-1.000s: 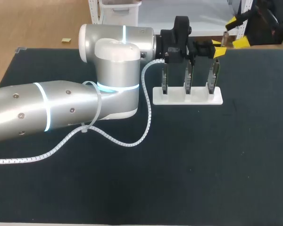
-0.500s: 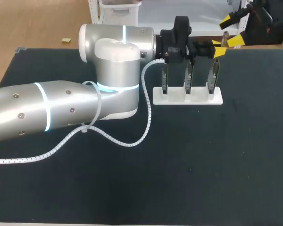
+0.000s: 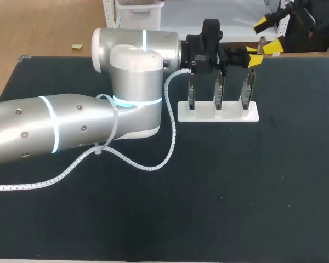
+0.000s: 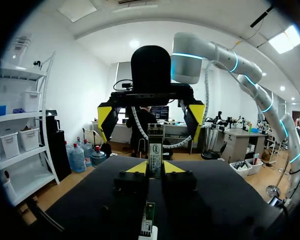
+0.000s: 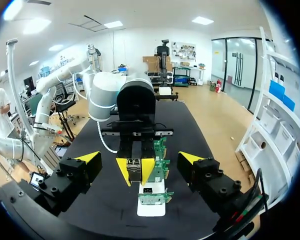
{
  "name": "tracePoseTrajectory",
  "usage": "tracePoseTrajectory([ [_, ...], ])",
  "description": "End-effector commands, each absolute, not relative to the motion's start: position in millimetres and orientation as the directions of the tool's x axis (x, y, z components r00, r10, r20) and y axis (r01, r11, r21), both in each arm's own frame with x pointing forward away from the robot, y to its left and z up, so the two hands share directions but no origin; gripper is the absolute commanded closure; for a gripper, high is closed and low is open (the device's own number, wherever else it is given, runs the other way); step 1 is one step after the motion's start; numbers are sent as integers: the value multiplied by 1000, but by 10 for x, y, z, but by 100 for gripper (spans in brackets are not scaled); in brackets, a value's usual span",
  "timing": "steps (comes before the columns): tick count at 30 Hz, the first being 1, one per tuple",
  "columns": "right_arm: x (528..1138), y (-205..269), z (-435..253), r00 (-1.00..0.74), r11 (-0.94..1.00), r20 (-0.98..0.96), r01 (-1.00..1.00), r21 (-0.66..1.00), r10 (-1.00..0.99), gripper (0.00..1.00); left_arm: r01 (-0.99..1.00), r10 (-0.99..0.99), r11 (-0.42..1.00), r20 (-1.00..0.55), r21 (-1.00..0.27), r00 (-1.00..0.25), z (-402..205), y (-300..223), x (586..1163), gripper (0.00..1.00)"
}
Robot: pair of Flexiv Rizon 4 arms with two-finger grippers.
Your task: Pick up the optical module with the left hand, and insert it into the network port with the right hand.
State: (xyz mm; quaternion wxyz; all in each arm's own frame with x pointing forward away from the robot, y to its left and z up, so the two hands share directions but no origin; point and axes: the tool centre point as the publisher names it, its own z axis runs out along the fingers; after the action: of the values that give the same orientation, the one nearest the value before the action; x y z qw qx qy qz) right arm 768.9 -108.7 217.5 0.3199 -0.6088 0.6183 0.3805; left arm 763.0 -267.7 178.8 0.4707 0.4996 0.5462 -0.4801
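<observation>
My left gripper [image 4: 155, 167] is shut on the optical module [image 4: 155, 151], a slim metal piece standing up between its yellow tips. In the head view the left gripper [image 3: 253, 57] hangs over the right end of a white rack [image 3: 218, 112] holding three upright green circuit boards [image 3: 216, 90]. My right gripper [image 3: 267, 35] is at the table's far right edge, open and facing the left one. From the right wrist, the optical module [image 5: 134, 170] sits ahead of and between my own spread fingers [image 5: 140, 157], apart from both. The rack [image 5: 151, 206] lies under it.
My left arm's big silver elbow [image 3: 132, 82] and its white spiral cable [image 3: 153, 164] fill the table's left half. The dark mat [image 3: 236, 192] covers the table in front of the rack and to its right.
My right gripper has shifted a little to the left at the far edge of the table. The left arm and the module have stayed still.
</observation>
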Motion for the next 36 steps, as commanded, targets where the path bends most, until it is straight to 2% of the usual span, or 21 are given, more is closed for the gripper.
tracePoseTrajectory([
  [1,7665,-1072,2179,-52,-25,-859,-997,76,-510,0,998,96,33,-994,-55,-58,1787,-2690,7665,100],
  [6,7668,-1061,2183,-51,-23,-861,-997,73,-506,0,998,96,33,-994,-55,-58,1787,-2690,7665,100],
  [7,7667,-1059,2185,-50,-24,-861,-997,72,-506,58,998,96,33,-994,-55,-58,1787,-2690,7665,100],
  [8,7667,-1058,2185,-49,-25,-861,-997,71,-506,82,998,96,33,-994,-55,-58,1787,-2690,7665,100],
  [9,7666,-1056,2184,-46,-29,-861,-997,70,-506,100,998,96,33,-994,-55,-58,1787,-2690,7665,100],
  [34,7633,-1049,2171,-43,-25,-861,-998,65,-507,100,998,96,33,-994,-55,-58,1787,-2690,7665,100],
  [35,7632,-1049,2172,-43,-25,-861,-998,64,-508,100,998,96,33,-994,-55,-58,1787,-2690,7665,86],
  [36,7630,-1049,2172,-43,-25,-861,-998,64,-507,100,998,96,33,-994,-55,-58,1787,-2690,7665,35],
])
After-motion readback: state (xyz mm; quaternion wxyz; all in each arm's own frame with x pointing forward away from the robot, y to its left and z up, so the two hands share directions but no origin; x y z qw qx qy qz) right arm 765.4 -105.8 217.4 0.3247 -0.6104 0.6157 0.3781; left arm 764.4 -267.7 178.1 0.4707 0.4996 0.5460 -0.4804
